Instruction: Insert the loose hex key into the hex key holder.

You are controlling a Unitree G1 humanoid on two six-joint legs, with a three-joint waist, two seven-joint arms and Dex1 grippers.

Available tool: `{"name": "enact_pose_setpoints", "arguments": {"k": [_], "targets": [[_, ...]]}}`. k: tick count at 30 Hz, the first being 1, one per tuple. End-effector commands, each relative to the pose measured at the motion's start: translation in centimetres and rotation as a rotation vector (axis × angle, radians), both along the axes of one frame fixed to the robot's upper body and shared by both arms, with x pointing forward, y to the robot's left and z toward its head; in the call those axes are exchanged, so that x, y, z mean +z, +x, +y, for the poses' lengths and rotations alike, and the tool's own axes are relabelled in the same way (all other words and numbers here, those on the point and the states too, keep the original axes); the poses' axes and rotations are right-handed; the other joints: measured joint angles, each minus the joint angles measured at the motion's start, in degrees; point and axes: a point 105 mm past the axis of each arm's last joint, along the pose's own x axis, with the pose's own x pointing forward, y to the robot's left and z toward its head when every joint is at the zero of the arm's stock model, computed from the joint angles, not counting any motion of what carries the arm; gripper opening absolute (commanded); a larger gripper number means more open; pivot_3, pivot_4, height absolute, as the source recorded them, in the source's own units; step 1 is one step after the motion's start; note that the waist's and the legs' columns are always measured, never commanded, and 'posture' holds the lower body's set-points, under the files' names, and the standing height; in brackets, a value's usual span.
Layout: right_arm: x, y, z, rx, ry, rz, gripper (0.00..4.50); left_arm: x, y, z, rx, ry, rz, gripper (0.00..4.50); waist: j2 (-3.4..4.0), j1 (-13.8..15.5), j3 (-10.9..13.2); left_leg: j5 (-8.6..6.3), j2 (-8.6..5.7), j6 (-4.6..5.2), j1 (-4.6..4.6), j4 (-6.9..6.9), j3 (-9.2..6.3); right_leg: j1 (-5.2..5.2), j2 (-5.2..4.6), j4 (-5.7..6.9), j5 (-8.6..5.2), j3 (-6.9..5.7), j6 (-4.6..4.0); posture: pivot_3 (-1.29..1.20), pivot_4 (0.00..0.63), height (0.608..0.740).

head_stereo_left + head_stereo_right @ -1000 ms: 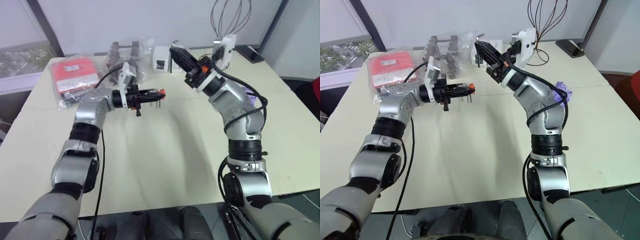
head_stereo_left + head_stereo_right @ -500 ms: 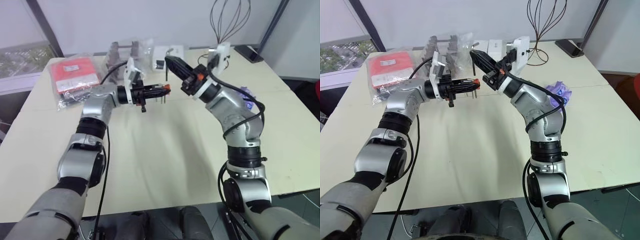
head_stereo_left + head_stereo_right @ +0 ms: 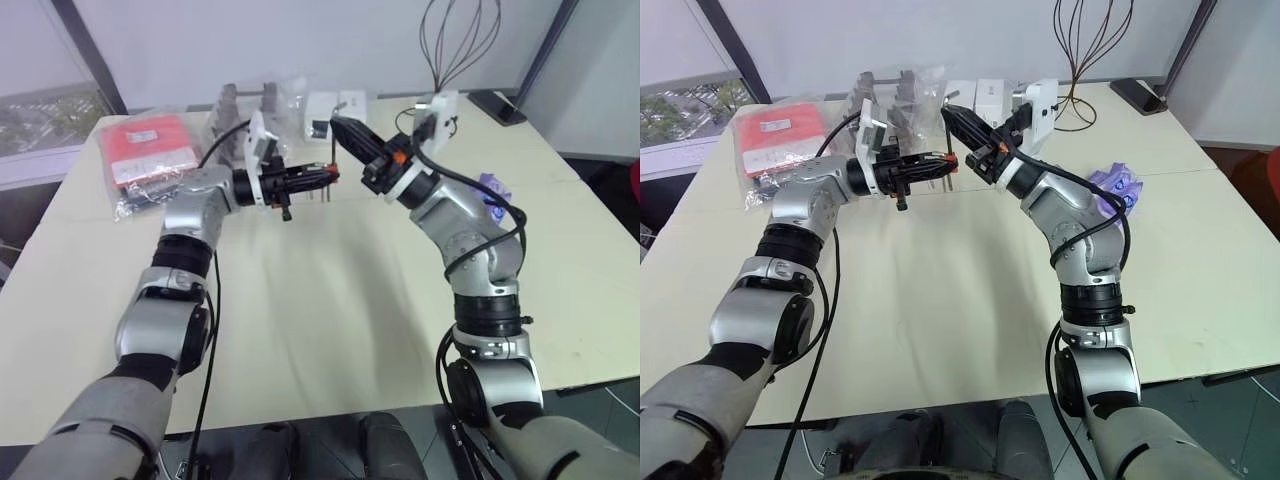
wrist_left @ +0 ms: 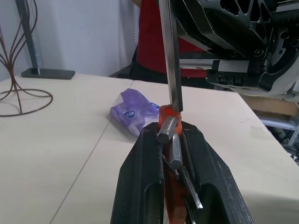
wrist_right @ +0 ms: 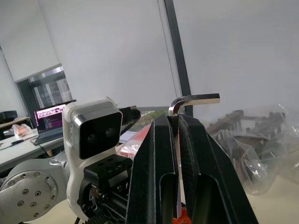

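Note:
My left gripper [image 4: 170, 135] is shut on the hex key holder [image 4: 169, 116], an orange-red block with grey keys lying between the fingers. It holds the block level above the far middle of the table [image 3: 320, 300]. My right gripper [image 5: 172, 122] is shut on the loose hex key [image 5: 194, 99], with the short bent leg above the fingers. The key's long leg [image 4: 169, 56] hangs straight down. Its lower end meets the end of the holder [image 3: 951, 158]. The right gripper [image 3: 338, 128] stands just above and right of the left gripper [image 3: 322, 177].
A purple tissue pack [image 3: 493, 190] lies right of the grippers. A red packet in clear plastic [image 3: 145, 145] sits at the far left, beside a bag of dark parts [image 3: 255, 110] and white boxes [image 3: 325, 108]. A wire stand [image 3: 460, 40] rises at the back.
The right gripper has come down and to the left with the key, bringing its lower end onto the holder. The left gripper has kept the holder in nearly the same place.

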Motion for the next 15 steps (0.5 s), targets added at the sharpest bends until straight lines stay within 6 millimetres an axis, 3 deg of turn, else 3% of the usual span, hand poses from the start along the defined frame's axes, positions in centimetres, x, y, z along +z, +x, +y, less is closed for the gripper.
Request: {"name": "enact_pose_setpoints", "arguments": {"k": [1,15], "targets": [[0.5,0.0,-0.3,-0.009,0.007,-0.027,0.04,2.7,-0.2,-0.1,-0.008,-0.033,-0.08,0.0,0.0,-0.01,0.0,0.0,0.0,0.0,0.0,0.0,0.0,0.0,0.0,0.0,0.0,0.0,0.0,0.0,0.15,0.74],[-0.7,0.9,-0.8,-0.038,-0.001,-0.001,0.04,2.6,-0.8,-0.3,-0.037,-0.037,-0.073,0.0,0.0,-0.02,0.0,0.0,0.0,0.0,0.0,0.0,0.0,0.0,0.0,0.0,0.0,0.0,0.0,0.0,0.15,0.74]]}}
